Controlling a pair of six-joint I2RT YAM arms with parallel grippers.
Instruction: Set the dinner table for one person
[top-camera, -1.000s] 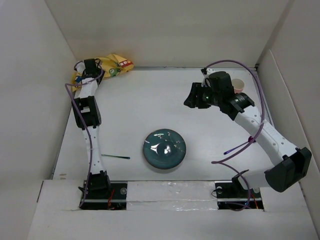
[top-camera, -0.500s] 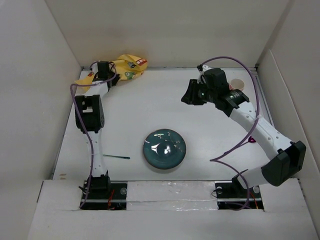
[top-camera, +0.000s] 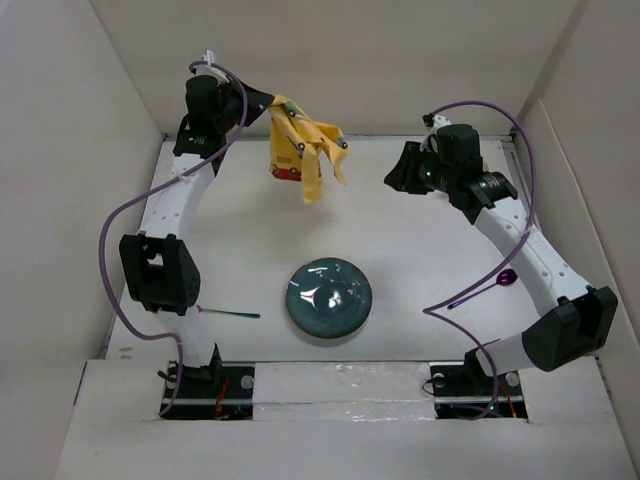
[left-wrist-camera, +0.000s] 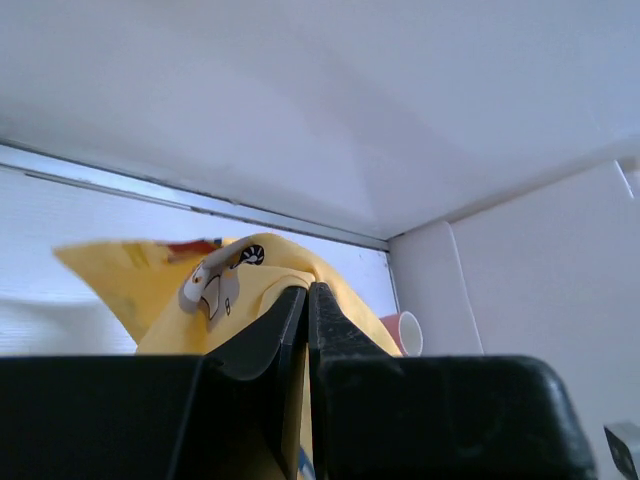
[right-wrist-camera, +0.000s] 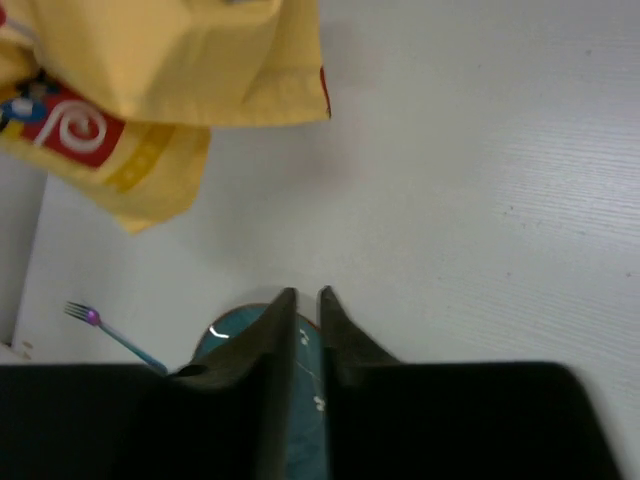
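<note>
Since one second ago the left arm has risen from the far left corner and carries the yellow placemat (top-camera: 305, 150) up with it; the right arm has moved only a little.

From above, the left gripper (top-camera: 268, 108) holds the cloth in the air above the far part of the dinner table (top-camera: 420, 260). The cloth hangs bunched and folded. The right gripper (top-camera: 395, 175) hovers just beside it on the right, apart from it. A teal plate (top-camera: 329, 298) sits near the middle of the table and a fork (top-camera: 230, 313) lies to its left.

On the left wrist view, the left gripper (left-wrist-camera: 306, 300) is clenched on a fold of the placemat (left-wrist-camera: 150, 270). A pink cup (left-wrist-camera: 402, 333) stands behind, by the wall.

On the right wrist view, the right gripper (right-wrist-camera: 306, 300) has its jaws drawn almost together on nothing. The placemat (right-wrist-camera: 200, 70) hangs ahead of it, and the plate (right-wrist-camera: 235, 330) and fork (right-wrist-camera: 110, 335) are below.

The table is stiff and fixed, so it only receives things. The cloth looks light and limp, and I think it will not spread by itself. A second hold on a free hanging corner seems the best place.
</note>
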